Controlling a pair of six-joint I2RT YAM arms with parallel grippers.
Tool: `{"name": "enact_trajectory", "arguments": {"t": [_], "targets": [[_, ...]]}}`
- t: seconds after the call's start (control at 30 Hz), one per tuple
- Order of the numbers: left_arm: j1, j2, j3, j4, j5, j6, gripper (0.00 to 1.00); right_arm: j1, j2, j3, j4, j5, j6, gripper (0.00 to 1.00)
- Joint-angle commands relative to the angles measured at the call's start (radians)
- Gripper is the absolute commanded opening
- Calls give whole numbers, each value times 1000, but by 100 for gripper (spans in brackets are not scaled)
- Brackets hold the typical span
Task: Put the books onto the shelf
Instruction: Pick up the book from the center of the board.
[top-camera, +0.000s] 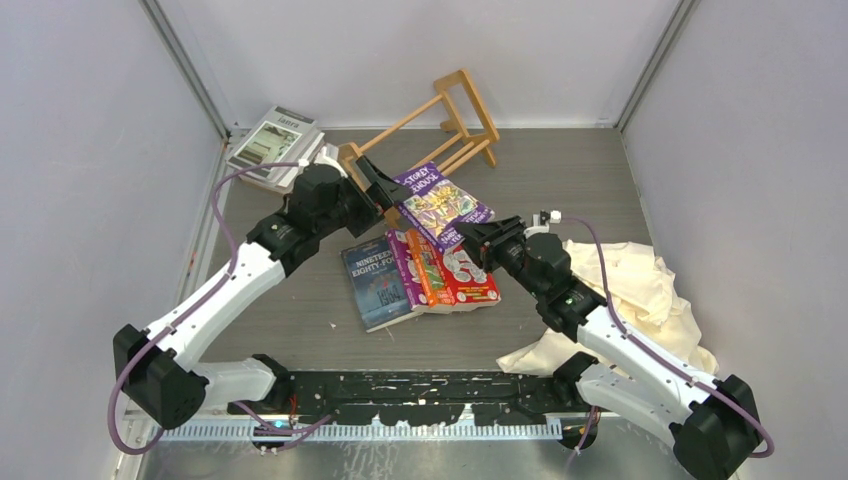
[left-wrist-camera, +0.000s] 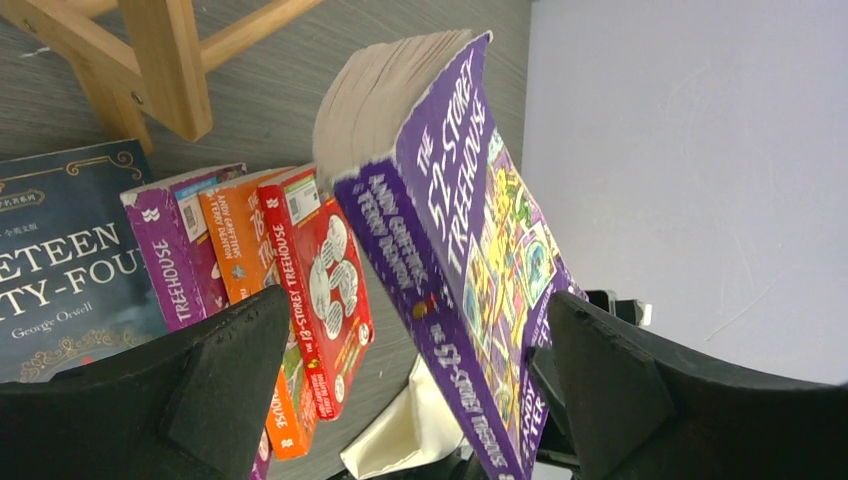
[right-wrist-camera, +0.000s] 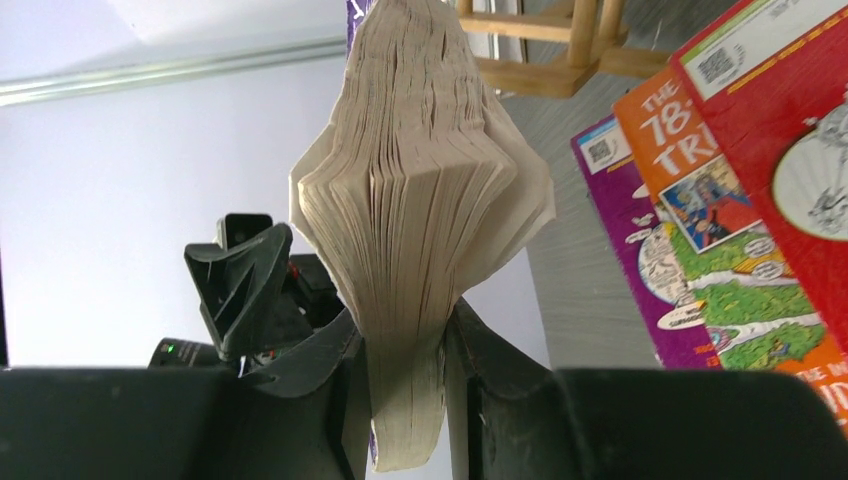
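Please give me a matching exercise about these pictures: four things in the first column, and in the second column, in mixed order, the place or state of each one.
Things:
1. purple book
2. blue book
3. shelf
4. cloth

Places or states:
A. lies flat, cover up
B. bunched up at the right side
C. held up in the right jaws
D. light wood, at the back

Pairs: 1-C, 2-A, 3-D, 4-B

A crumpled cream cloth (top-camera: 640, 290) is spread on the grey table (top-camera: 570, 180) (right side), enclosed by what seem pale walls (top-camera: 90, 150).
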Motion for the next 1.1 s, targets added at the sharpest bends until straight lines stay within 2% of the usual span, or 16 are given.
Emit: {"name": "enact_trajectory", "arguments": {"t": [0.0,0.17,0.37,0.63,0.9,1.0,1.07], "targets": [[13,5,54,58,-26,-6,100,4,-35,58,179,-80,58,1],[34,0,35,62,-65,-27,98,5,-31,59,200,-123,81,1],[68,-3,12,89,-59,-44,90,5,-27,50,240,-144,116,1],[98,17,12,147,20,-61,76,4,15,25,318,-174,157,1],[109,42,27,186,102,-67,54,5,90,28,405,-194,174,1],[118,43,29,185,122,-64,37,5,102,27,422,-193,179,1],[126,37,27,182,126,-63,22,5,108,22,426,-192,179,1]]}}
